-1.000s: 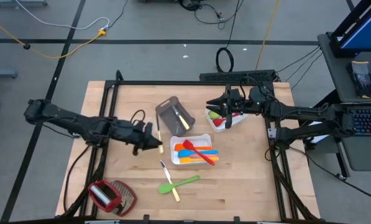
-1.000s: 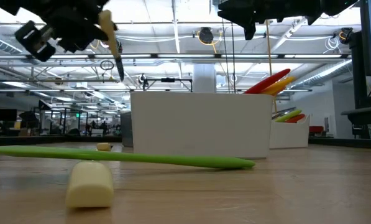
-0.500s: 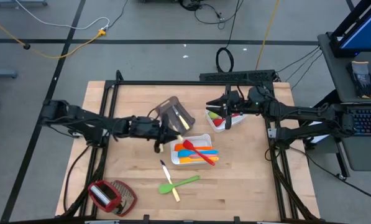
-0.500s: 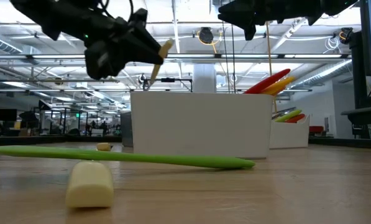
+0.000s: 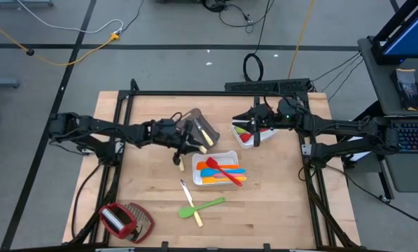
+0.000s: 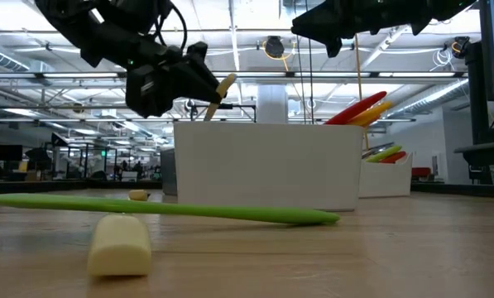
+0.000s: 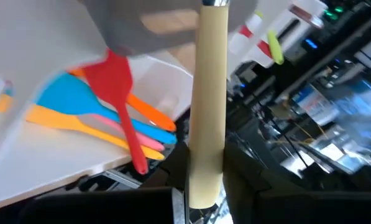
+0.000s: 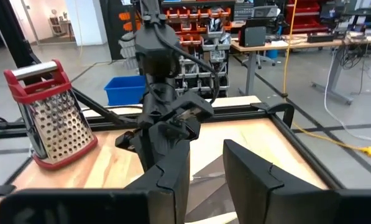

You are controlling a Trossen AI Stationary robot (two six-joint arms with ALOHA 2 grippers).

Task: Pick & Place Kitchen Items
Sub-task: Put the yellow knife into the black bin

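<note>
My left gripper point(image 5: 184, 145) hangs at the table's middle, by the grey tray point(image 5: 192, 128) and the white tray point(image 5: 226, 156) of red, blue and orange spatulas. It is shut on a pale-handled knife point(image 7: 211, 93). Another pale-handled knife point(image 5: 204, 134) lies in the grey tray. My right gripper point(image 8: 207, 165) stands open over the far white tray point(image 5: 259, 139), which holds green and red utensils; nothing is between its fingers. A knife point(image 5: 186, 190), a green spatula point(image 5: 210, 206) and a pale-handled utensil point(image 5: 197, 218) lie flat on the wood. My left gripper pinches the knife's pale handle near its free end point(image 7: 204, 177) between its two fingers point(image 7: 157, 199). The handle runs out ahead of the fingers, its metal end point(image 7: 215, 3) farthest from them. The knife is lifted clear of the table, slanting point(image 6: 222, 89) above the trays.
A red-and-silver grater point(image 5: 123, 220) lies at the near left corner. A black frame point(image 5: 216, 92) runs round the table. Bare wood lies at the near right point(image 5: 279, 210) and the far left point(image 5: 135, 112).
My left gripper has carried the knife toward the table's right and far side, down toward the grey tray, rolling as it went. The knife, which hung blade down, now slants. My right gripper has kept still.
</note>
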